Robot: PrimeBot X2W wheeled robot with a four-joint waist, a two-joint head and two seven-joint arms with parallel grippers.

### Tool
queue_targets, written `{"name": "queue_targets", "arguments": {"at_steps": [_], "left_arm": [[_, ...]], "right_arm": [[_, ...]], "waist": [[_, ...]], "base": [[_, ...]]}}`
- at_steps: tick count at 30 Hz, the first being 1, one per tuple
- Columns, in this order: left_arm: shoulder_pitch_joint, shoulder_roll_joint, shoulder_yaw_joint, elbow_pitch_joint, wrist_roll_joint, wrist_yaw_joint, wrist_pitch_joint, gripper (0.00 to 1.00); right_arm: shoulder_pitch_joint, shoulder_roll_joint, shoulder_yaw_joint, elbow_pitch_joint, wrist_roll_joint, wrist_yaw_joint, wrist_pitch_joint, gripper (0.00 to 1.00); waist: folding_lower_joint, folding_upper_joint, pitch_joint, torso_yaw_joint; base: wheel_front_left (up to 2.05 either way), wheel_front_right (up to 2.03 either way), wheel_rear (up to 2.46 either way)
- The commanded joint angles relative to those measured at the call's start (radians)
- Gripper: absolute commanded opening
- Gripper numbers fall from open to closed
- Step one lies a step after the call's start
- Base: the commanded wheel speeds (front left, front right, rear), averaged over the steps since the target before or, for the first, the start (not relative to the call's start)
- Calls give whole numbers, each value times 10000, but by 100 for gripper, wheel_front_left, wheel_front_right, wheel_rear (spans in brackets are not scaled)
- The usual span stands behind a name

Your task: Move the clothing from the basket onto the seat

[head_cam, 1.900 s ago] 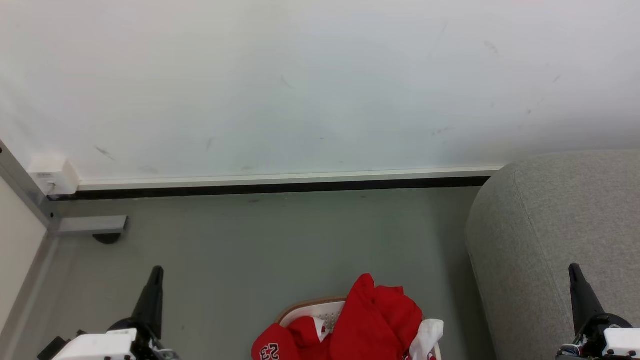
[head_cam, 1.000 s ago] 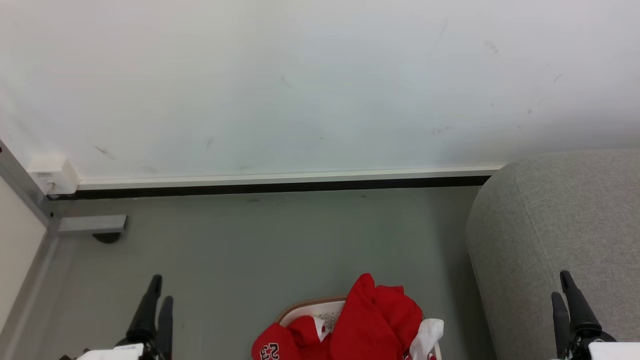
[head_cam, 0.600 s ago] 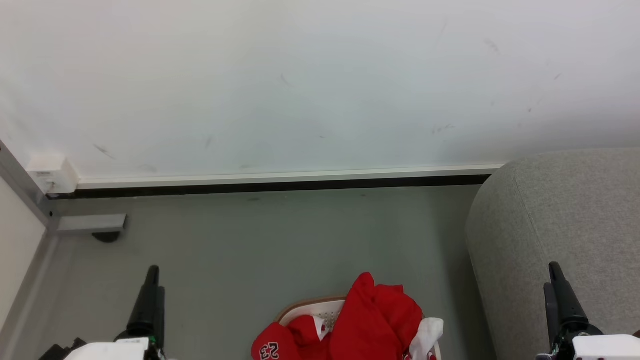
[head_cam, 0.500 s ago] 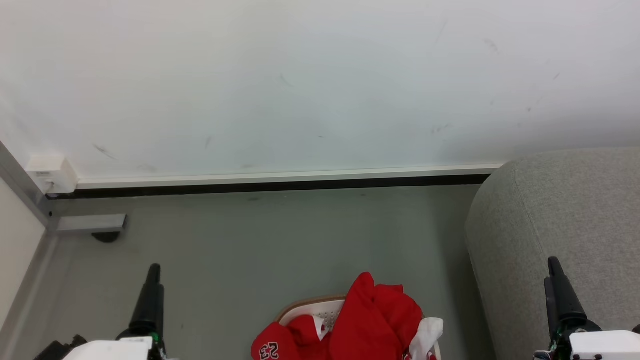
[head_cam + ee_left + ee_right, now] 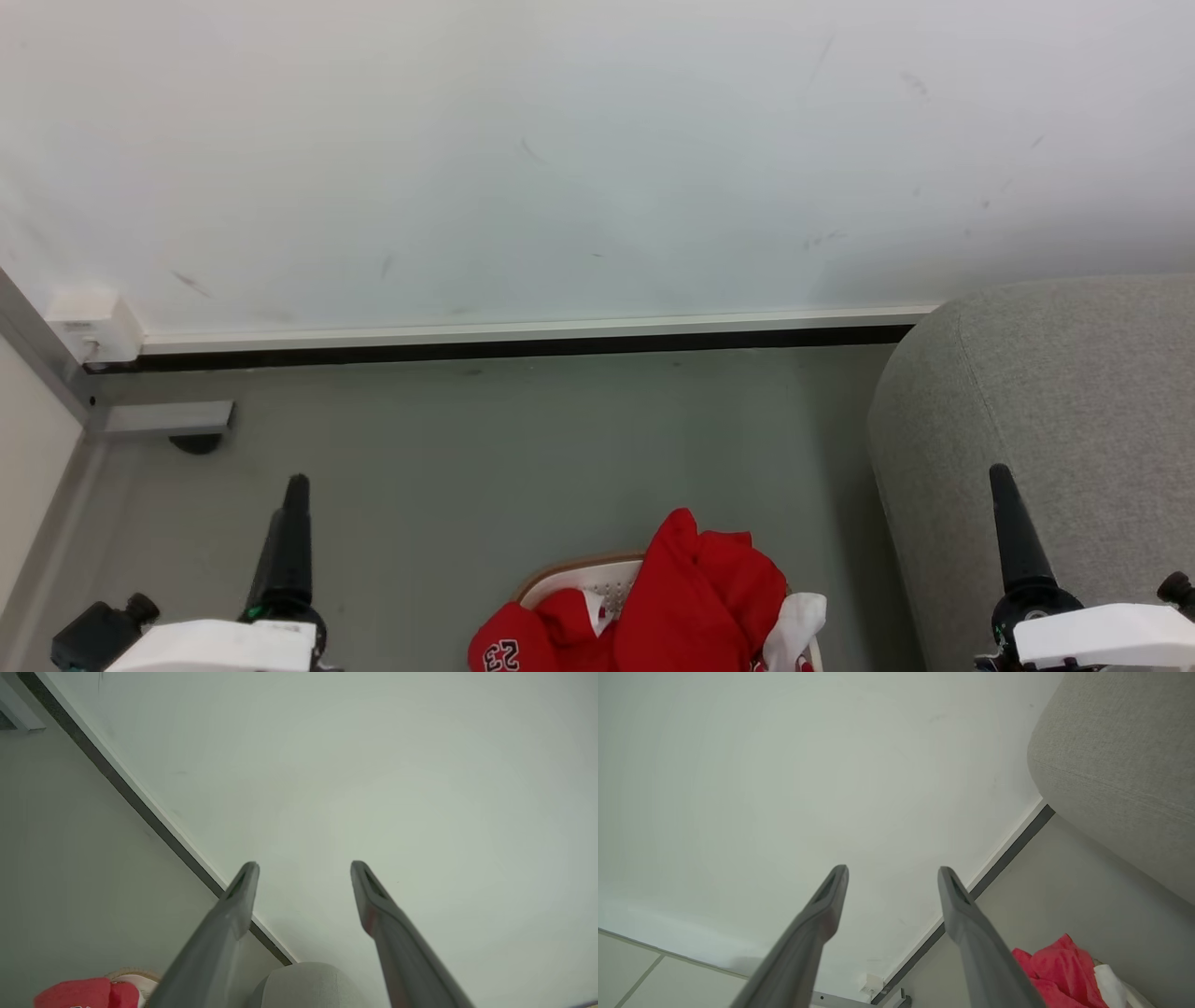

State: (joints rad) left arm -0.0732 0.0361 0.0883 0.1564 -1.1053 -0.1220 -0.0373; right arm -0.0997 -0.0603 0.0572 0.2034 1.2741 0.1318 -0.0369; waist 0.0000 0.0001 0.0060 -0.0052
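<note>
The head camera is looking forward and down, taking in the wall [image 5: 560,159], the sofa [image 5: 1055,392] at 3 o'clock, the basket [image 5: 569,571] of clothing [image 5: 695,597] at 6 o'clock. Both wrist cameras are facing that wall, sharing sofa and clothing.

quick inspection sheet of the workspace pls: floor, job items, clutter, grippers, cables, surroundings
surface: grey-green floor, smooth, with faint marks near the wall
job's things: red clothing with white trim and the number 23 is heaped in the small white perforated basket with a brown rim; the light grey fabric sofa stands to the robot's right of it, with none of the clothing on its visible part
clutter: nothing seen
grippers: left gripper open, holding nothing; right gripper open, holding nothing; both are apart from the clothing
cables: short thin cord at the white box on the wall's left end
surroundings: white wall with light scuffs, dark skirting strip along its base, grey metal foot at the left corner
</note>
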Motion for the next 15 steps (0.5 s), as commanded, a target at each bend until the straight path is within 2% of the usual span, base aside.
{"name": "queue_targets", "arguments": {"at_steps": [1, 15], "left_arm": [[-16, 97, -52, -221, 742, 82, -149, 100], [144, 206, -382, -418, 4141, 733, -612, 100]], "right_arm": [[-255, -93, 89, -138, -553, -6, -144, 100], [-320, -213, 612, 100, -3561, -8, -612, 100]], "waist": [[0, -1, -10, -1], [0, -1, -77, 13]], "base": [[0, 0, 0], [0, 0, 0]]}}
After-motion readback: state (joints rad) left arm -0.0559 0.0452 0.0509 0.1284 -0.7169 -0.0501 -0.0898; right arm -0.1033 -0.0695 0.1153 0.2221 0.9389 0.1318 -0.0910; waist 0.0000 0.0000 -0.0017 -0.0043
